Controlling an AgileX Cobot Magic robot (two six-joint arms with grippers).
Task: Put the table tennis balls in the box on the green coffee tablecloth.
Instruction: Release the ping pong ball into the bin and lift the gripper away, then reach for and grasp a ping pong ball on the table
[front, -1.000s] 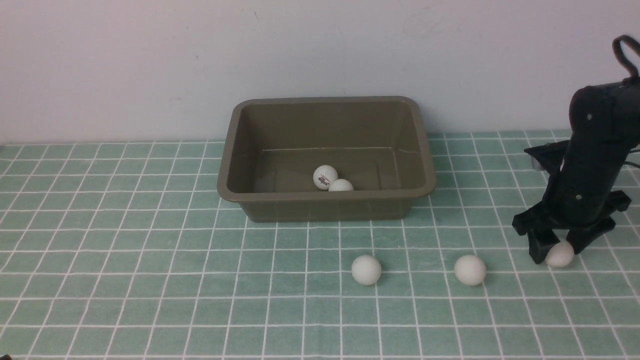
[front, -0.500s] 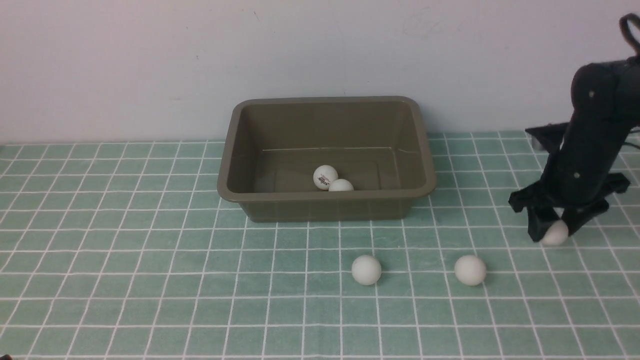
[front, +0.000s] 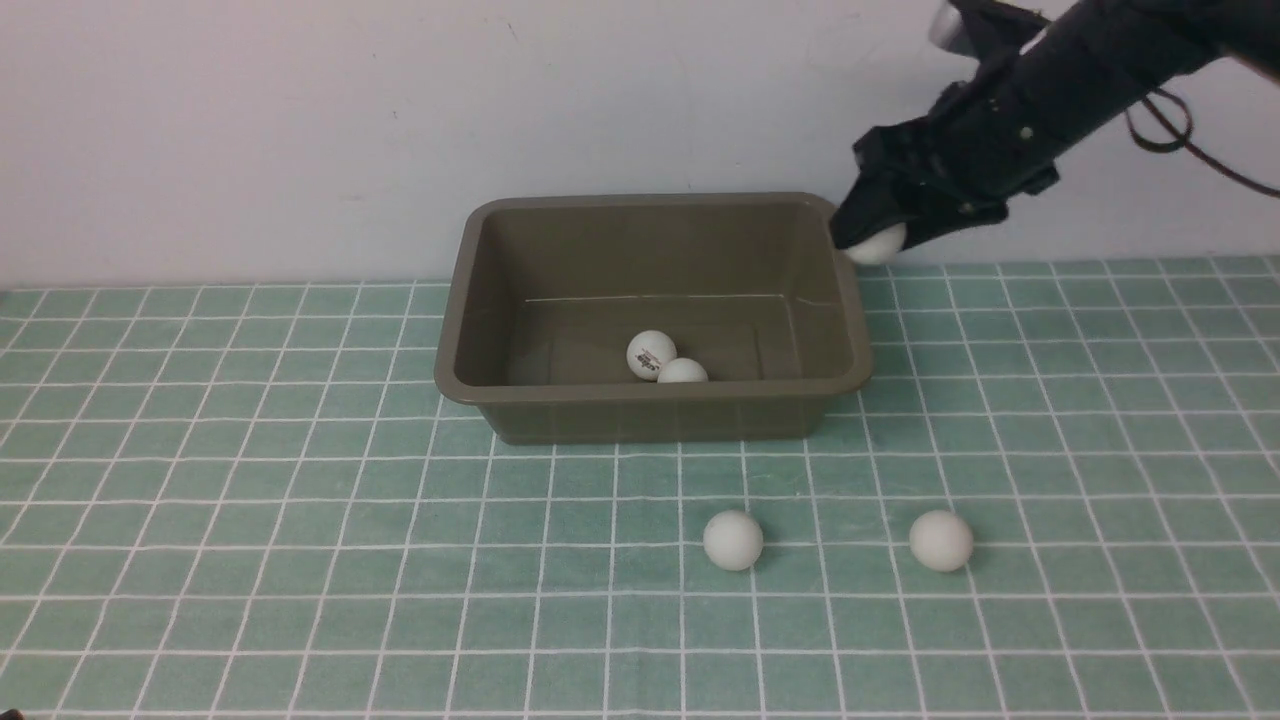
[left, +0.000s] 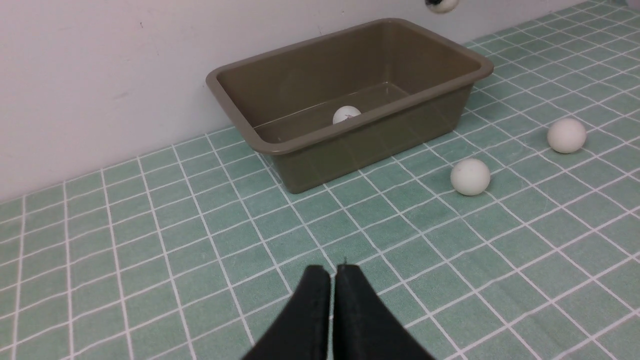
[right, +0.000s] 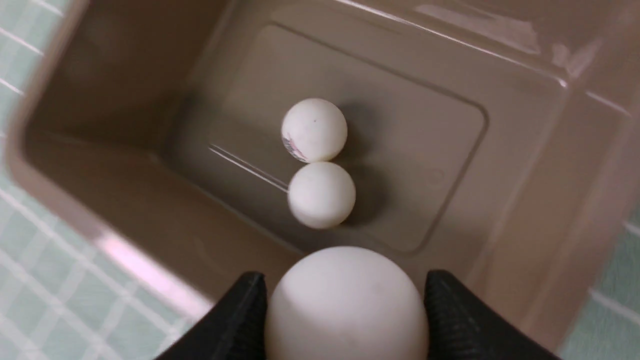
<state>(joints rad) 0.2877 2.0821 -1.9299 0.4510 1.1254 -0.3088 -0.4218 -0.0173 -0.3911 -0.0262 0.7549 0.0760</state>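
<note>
Trouble looms: the right pincer (front: 872, 240) grips a ball (front: 882, 246) above the box (front: 852, 310), over its right-hand edge, and dropping it there could bounce it out onto the tablecloth (front: 300, 500). The left pincer (left: 332, 271) sits clenched, empty.

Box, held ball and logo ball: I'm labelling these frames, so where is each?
box (front: 449, 330), front view, on its left rim.
held ball (right: 345, 300), right wrist view, middle of its visible face.
logo ball (front: 651, 354), front view, its middle, inside the box.
</note>
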